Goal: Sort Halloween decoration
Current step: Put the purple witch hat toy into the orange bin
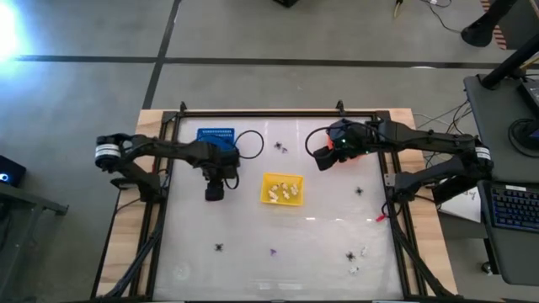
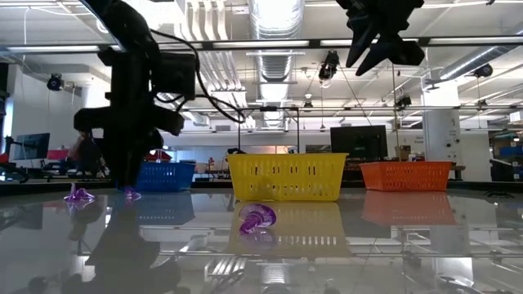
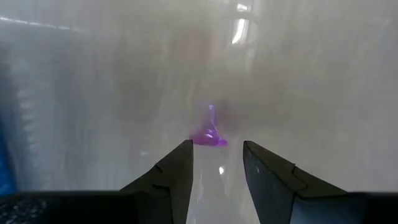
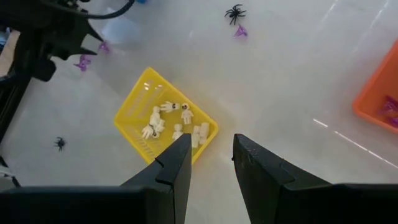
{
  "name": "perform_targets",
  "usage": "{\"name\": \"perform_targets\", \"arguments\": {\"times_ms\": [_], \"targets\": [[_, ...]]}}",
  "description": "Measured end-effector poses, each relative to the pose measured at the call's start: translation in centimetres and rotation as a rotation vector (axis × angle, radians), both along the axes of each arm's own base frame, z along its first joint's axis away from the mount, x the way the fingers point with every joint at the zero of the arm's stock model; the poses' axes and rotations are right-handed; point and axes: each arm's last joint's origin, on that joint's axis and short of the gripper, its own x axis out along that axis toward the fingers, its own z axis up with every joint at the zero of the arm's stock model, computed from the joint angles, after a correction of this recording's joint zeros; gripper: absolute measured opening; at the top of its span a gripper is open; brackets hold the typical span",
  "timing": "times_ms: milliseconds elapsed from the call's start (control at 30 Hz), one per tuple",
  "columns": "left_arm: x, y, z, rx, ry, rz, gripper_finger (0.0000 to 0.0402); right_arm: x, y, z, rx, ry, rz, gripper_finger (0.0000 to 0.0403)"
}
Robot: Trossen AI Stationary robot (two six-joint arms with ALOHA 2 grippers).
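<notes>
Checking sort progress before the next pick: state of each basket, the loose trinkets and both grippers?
yellow basket: upright, holds white trinkets
orange basket: upright, a purple piece inside
blue basket: upright, contents hidden
purple trinket: loose on table, just ahead of left fingers
black spider: loose on table
left gripper: open, low over table
right gripper: open, empty, raised

Left arm: reaches in from the left edge, wrist bent down.
Left gripper [image 3: 216, 163]: low, fingers parted, gap between them bare.
Right arm: stretched in from the right, raised.
Right gripper [image 4: 211, 155]: held high, fingers apart, nothing between them.
</notes>
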Motion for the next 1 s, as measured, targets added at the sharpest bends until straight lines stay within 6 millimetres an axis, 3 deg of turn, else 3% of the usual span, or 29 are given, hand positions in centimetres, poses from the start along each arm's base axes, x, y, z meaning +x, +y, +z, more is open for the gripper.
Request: {"name": "perform_targets", "arguments": {"times_ms": [467, 1000], "targets": [[-0.2, 0.6, -1.4, 0.01, -0.032, 0.013, 0.0123, 0.0, 0.2, 0.0, 0.005, 0.0, 0.0, 0.0109], [0.0, 0.7, -1.5, 0.023, -0.071, -0.069, 0.0108, 0.1, 0.2, -0.1, 0.004, 0.001, 0.0, 0.0109]]}}
